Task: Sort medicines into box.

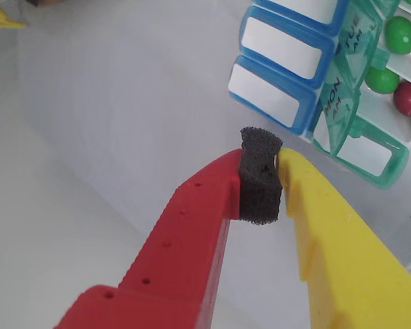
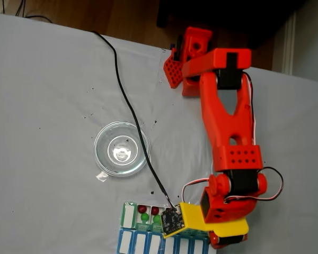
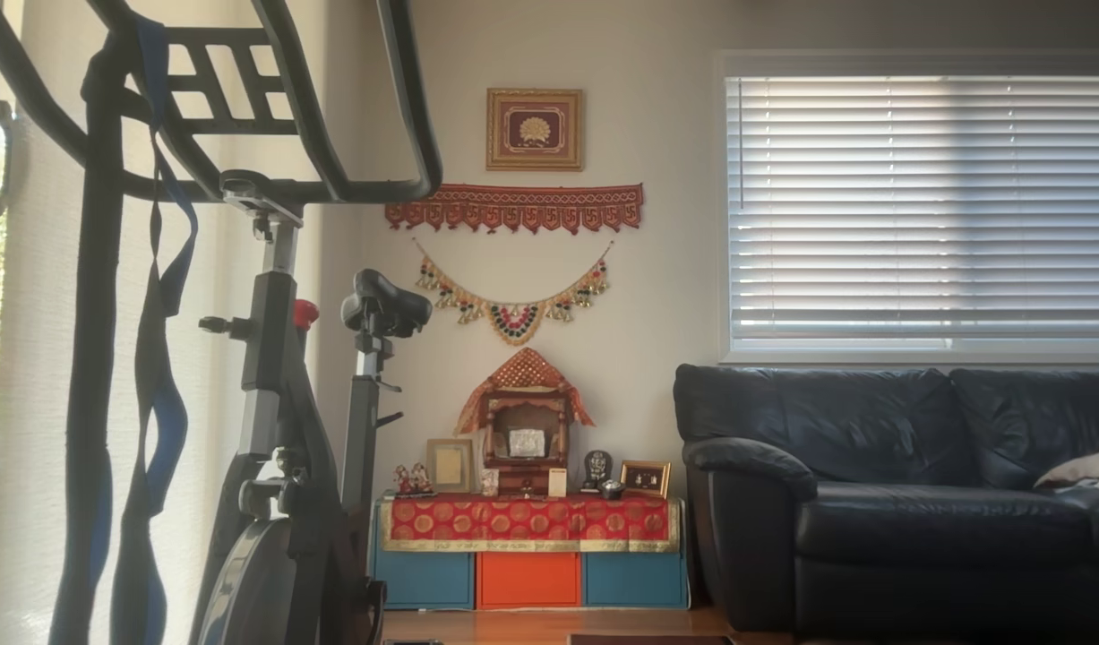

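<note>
My gripper (image 1: 260,163), with a red finger (image 1: 192,226) and a yellow finger (image 1: 329,233), is shut, with only a black foam pad (image 1: 260,181) squeezed between the tips. Up and to the right of the tips in the wrist view lies the box (image 1: 342,116), its green lids standing open. In its open compartments lie medicines: green balls (image 1: 400,34) (image 1: 382,80) and dark red balls (image 1: 408,98). The fixed view has my arm (image 2: 228,132) reaching down over the box (image 2: 128,214), where red (image 2: 142,208) and green (image 2: 144,217) balls show.
A round clear glass dish (image 2: 121,148) stands on the grey cloth, with no balls in it. A black cable (image 2: 127,100) runs past its right side to the wrist. A blue row of compartments (image 1: 281,48) (image 2: 143,242) adjoins the box.
</note>
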`<act>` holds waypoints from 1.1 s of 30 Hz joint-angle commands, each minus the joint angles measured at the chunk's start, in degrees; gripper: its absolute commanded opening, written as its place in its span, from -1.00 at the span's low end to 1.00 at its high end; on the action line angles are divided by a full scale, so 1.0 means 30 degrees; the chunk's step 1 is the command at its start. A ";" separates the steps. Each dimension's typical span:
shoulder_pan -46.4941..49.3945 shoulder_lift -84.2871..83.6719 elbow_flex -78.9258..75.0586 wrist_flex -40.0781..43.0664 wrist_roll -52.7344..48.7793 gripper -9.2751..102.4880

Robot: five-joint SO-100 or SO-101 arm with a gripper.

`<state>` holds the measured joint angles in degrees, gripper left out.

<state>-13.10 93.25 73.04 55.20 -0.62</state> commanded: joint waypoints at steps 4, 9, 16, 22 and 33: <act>-0.0293 0.0996 0.0645 -0.1729 -0.0791 -0.82; -0.0439 0.1289 0.2109 -0.2783 -0.1406 -0.82; -0.0293 0.1494 0.3047 -0.2725 -0.2197 -0.82; 0.0146 0.1494 0.3398 -0.2139 -0.2930 -0.82; 0.0381 0.0703 0.1377 0.2080 -0.3281 -0.82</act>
<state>-12.57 93.25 82.79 58.45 -10.02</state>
